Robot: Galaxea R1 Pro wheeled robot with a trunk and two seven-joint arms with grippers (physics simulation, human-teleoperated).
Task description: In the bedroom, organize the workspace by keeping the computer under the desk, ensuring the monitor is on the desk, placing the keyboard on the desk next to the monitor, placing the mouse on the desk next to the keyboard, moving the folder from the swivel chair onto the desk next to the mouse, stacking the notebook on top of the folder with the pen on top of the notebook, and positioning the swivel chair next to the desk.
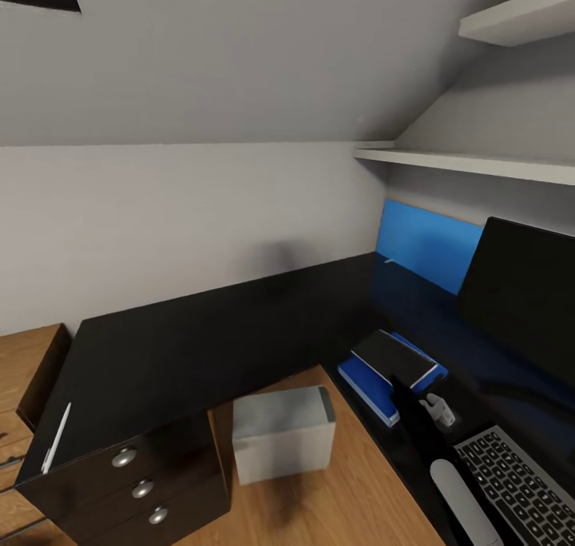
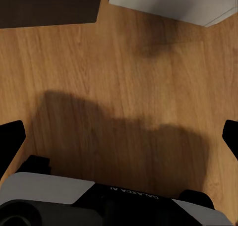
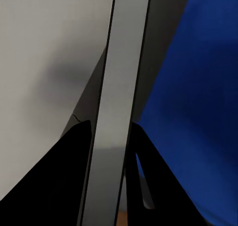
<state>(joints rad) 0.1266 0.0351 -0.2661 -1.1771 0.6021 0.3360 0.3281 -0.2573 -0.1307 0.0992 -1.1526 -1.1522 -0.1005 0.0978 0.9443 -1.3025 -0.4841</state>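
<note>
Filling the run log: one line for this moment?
right gripper: shut on notebook, over folder | left gripper: open, above floor | pen: on desk

Glossy black desk (image 1: pixel 200 330), matt, probably wooden floor (image 2: pixel 119 87)

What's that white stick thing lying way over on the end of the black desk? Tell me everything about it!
That is the pen. It is thin, white and smooth, like plastic, with one end a little more pointed. It lies flat on the black desk, close to the desk's left edge and above the drawers with round silver knobs. It runs almost along that edge, slightly slanted. Nothing but the desk touches it, and it lies far from the blue folder.
</note>
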